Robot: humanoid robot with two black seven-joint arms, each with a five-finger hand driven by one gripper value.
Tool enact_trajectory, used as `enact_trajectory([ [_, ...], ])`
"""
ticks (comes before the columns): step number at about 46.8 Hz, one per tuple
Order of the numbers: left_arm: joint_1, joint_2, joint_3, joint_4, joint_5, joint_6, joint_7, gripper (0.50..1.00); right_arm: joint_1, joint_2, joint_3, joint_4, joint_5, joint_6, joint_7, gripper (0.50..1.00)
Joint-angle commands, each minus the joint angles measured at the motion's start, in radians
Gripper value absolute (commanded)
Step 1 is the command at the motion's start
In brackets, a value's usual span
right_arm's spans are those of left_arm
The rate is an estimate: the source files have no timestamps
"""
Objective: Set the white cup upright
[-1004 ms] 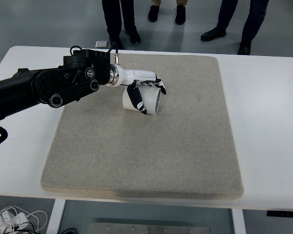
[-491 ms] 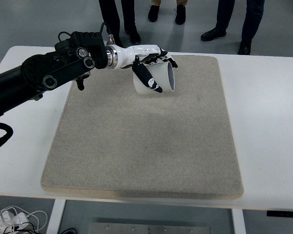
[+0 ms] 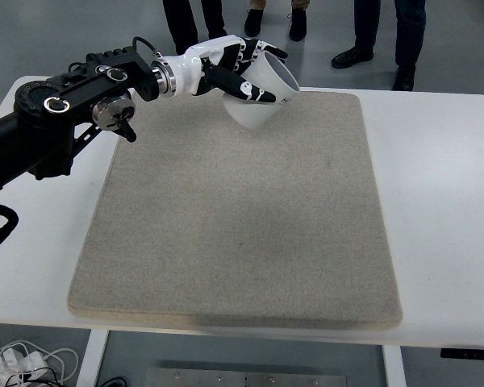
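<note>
Above the beige mat [image 3: 234,218] — left hand [image 3: 234,68] pinching tilted white cup [image 3: 264,93]; grey floor [image 3: 81,36] beyond.

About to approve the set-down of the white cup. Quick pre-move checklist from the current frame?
1. Grasp: left hand is wrapped around the white cup. Ok.
2. Cup clear of the surface: it is held up above the far edge of the beige mat. Ok.
3. Orientation: cup is tilted, mouth up and toward the right, not yet upright. Not ok.
4. Landing zone: the mat below and in front of the cup shows nothing on it. Ok.
5. Bystanders: people's legs stand on the floor beyond the table's far edge, near the cup. Cannot tell if clearance is enough.
6. Right arm: not in view. Cannot tell.
</note>
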Motion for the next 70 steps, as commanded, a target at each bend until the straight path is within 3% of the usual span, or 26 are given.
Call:
enact_trajectory([
  [1, 0.035, 0.0, -0.072, 0.021, -0.008, -0.022, -0.013, 0.557, 0.0, 0.0, 0.0, 0.0, 0.0, 0.0, 0.0, 0.952],
  [9, 0.115, -0.002, -0.222, 0.044, -0.008, -0.058, -0.039, 0.557, 0.0, 0.0, 0.0, 0.0, 0.0, -0.001, 0.0, 0.952],
  [14, 0.141, -0.005, -0.264, 0.047, -0.009, -0.058, -0.097, 0.568, 0.0, 0.0, 0.0, 0.0, 0.0, 0.0, 0.0, 0.952],
  [20, 0.172, -0.019, -0.27, 0.053, -0.02, -0.058, -0.18, 0.57, 0.0, 0.0, 0.0, 0.0, 0.0, 0.0, 0.0, 0.952],
  [28, 0.21, -0.034, -0.267, 0.07, -0.092, -0.067, -0.251, 0.57, 0.0, 0.0, 0.0, 0.0, 0.0, 0.0, 0.0, 0.952],
  [48, 0.245, -0.058, -0.252, 0.179, -0.08, -0.122, -0.46, 0.578, 0.0, 0.0, 0.0, 0.0, 0.0, 0.0, 0.0, 0.952],
  [70, 0.28, -0.06, -0.236, 0.242, 0.074, -0.128, -0.46, 0.581, 0.0, 0.0, 0.0, 0.0, 0.0, -0.001, 0.0, 0.952],
])
